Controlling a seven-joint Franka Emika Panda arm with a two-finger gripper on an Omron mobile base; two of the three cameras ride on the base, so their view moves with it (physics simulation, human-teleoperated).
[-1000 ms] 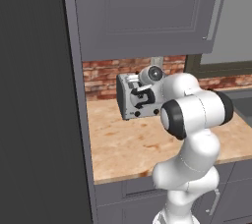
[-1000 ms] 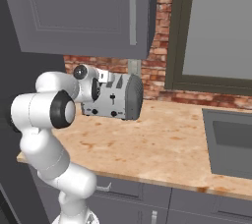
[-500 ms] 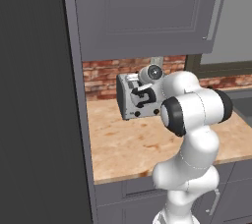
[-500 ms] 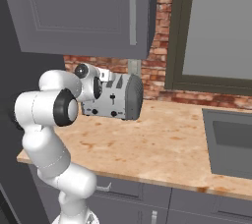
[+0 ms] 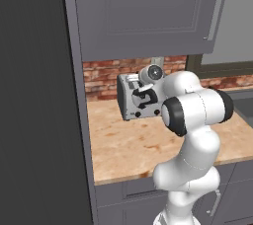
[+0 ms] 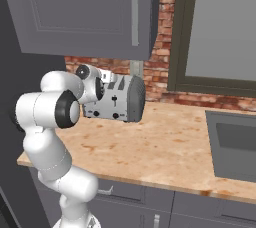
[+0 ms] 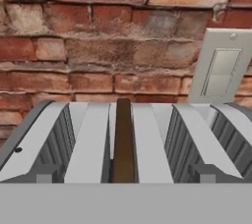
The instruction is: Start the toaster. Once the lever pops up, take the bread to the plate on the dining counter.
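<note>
1. The arm has crept a little closer to the toaster (image 5: 134, 98) over the last second, and the hand now hangs just in front of it, close to the brick wall (image 7: 74, 46).
2. The gripper (image 5: 143, 96) stands wide and holds nothing, just as it did a second ago.
3. The toaster sits at the far side of the counter (image 6: 165, 147), against the bricks, below the grey cabinet (image 5: 143, 12).
4. From the hand's camera the bread (image 7: 123, 139) is a dark slice standing on edge in a slot at the centre, with a wall switch plate (image 7: 219, 70) behind on the right.
5. The levers on the toaster's front are partly hidden by the hand, so their position cannot be told.
6. Judging by this, the toaster is not yet started: the small advance looks like lining up for a press on a lever.
</note>
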